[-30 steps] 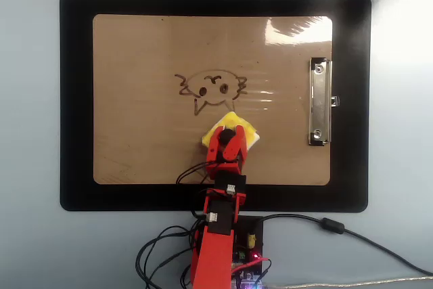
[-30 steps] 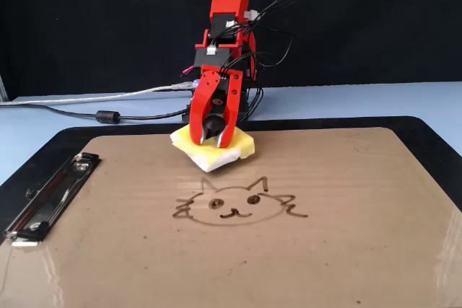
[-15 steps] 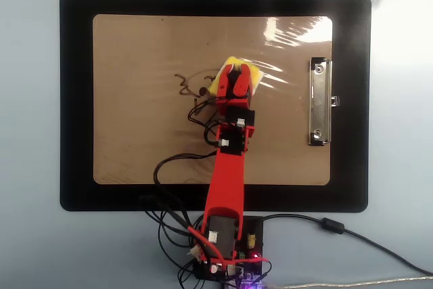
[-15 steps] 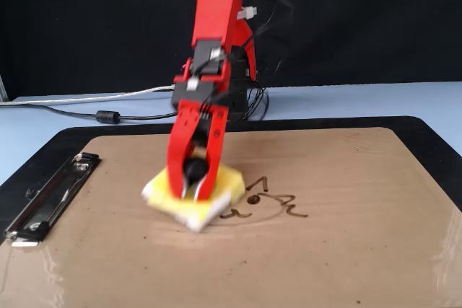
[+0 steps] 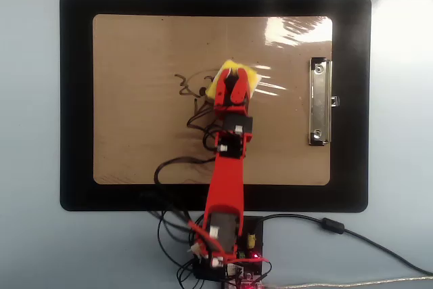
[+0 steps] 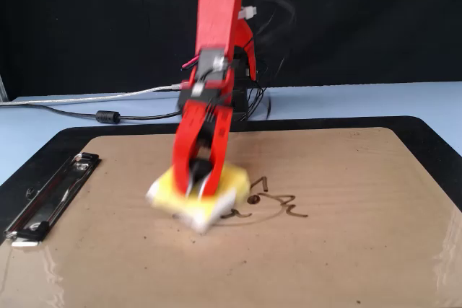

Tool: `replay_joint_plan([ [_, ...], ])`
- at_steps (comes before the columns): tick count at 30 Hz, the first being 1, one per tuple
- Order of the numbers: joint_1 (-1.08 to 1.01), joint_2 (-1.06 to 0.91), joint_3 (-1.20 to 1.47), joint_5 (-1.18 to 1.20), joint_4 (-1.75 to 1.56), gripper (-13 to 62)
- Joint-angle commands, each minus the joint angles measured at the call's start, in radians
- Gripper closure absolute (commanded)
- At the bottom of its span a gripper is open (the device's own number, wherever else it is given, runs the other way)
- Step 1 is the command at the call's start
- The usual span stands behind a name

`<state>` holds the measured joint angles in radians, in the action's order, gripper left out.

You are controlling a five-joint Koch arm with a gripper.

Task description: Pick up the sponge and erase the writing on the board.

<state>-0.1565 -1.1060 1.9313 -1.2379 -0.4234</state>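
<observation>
The yellow sponge (image 5: 245,78) (image 6: 172,191) rests flat on the tan board (image 5: 135,140) (image 6: 346,250), over one half of the drawn face. My red gripper (image 5: 232,83) (image 6: 194,187) reaches down from above and is shut on the sponge's black knob. Part of the writing (image 5: 184,86) (image 6: 278,205) still shows beside the sponge: an ear stroke, whiskers and a bit of the mouth. The rest of the drawing is under the sponge or wiped off. The fixed view is motion-blurred around the sponge.
The board lies on a black mat (image 5: 74,99) (image 6: 433,135). Its silver clip (image 5: 320,103) (image 6: 43,200) sits on one short side. Cables (image 5: 172,167) trail from the arm across the board's near part, and more cables (image 6: 108,115) lie by the arm's base.
Over the last second the arm carried the sponge from the board's near side onto the drawing, and half of the face is gone. In the last half second the sponge shifted only slightly.
</observation>
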Motion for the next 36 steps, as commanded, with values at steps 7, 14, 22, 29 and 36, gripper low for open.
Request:
replay_joint_plan([
  [7,-0.101,-0.408,0.509,0.012,-0.012,57.4],
  [14,-0.104,-0.118,0.244,0.006,-0.02,57.4],
  [22,-0.095,-0.339,0.364,-0.023,0.054,57.4],
  [29,-0.066,-0.31,0.399,-0.054,0.041,57.4],
  [36,-0.064,-0.009,0.034,-0.061,0.041,57.5],
])
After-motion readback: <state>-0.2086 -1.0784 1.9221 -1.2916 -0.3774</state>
